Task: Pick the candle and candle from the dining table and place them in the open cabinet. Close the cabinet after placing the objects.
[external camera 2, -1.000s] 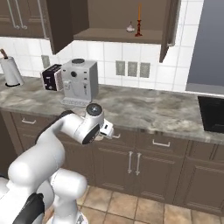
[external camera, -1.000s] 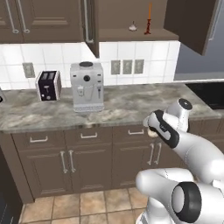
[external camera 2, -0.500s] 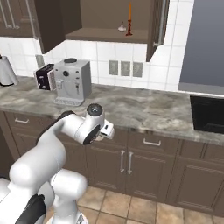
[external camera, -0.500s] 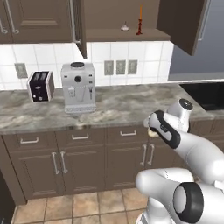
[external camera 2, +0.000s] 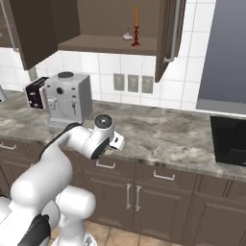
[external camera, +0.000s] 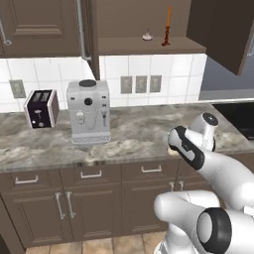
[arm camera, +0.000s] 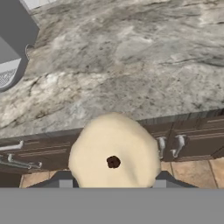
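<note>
My gripper (arm camera: 113, 186) holds the stubby cream candle (arm camera: 113, 154), its dark wick facing my hand camera, out over the front edge of the marbled countertop (arm camera: 131, 74). A coffee machine (external camera: 89, 112) and toaster (external camera: 41, 108) stand to the left. Above, the orange taper candle (external camera: 167, 27) stands on the open cabinet's shelf (external camera: 149, 47).

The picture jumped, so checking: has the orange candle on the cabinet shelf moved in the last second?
No. The orange candle stands just right of the small pale object on the cabinet shelf, as before; the whole view shifted.
</note>
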